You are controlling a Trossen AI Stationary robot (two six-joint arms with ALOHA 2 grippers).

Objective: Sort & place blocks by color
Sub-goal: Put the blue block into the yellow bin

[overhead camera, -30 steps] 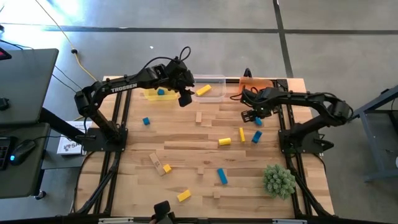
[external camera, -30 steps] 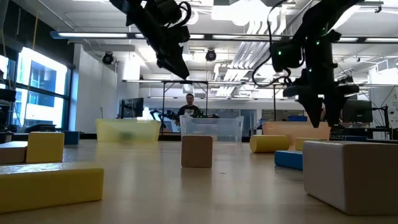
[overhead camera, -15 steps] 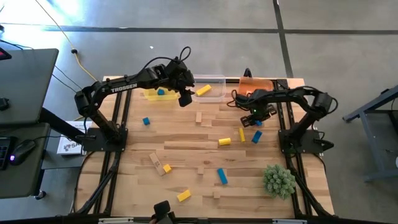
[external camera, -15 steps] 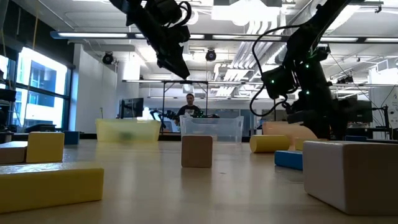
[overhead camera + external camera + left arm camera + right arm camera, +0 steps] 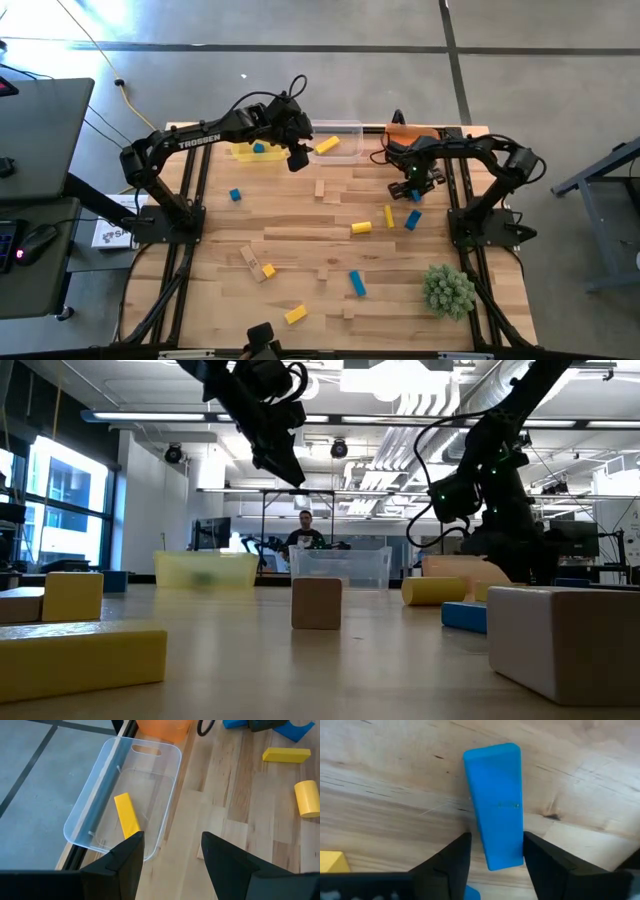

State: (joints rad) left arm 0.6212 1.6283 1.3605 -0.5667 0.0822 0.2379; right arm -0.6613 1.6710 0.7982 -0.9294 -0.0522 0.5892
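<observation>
- You have five blue blocks in the high view. One lies in the yellow bin (image 5: 243, 154), and four are out on the table (image 5: 300, 238). One of those four is the blue bar (image 5: 495, 805) under the right arm.
- You have five yellow blocks. One yellow bar (image 5: 127, 815) lies inside the clear bin (image 5: 172, 785), and the other four are spread over the middle and near part of the table.
- The plain wood blocks blend into the tabletop. You can make out at least three; the exact number cannot be told.
- There are three bins along the far edge: yellow, clear and the orange bin (image 5: 410, 132). One green plant ball (image 5: 448, 290) sits near the right front corner.
- Your left gripper (image 5: 171, 840) hangs above the clear bin with its jaws apart and nothing between them.
- Your right gripper (image 5: 414, 188) is down at the table, astride one end of the blue bar, which lies flat on the wood near the orange bin. It is closing but has not clamped the bar yet.
- Against a second ago, the right arm has dropped and swung in over that bar. The left arm and all the blocks stand as they did.
</observation>
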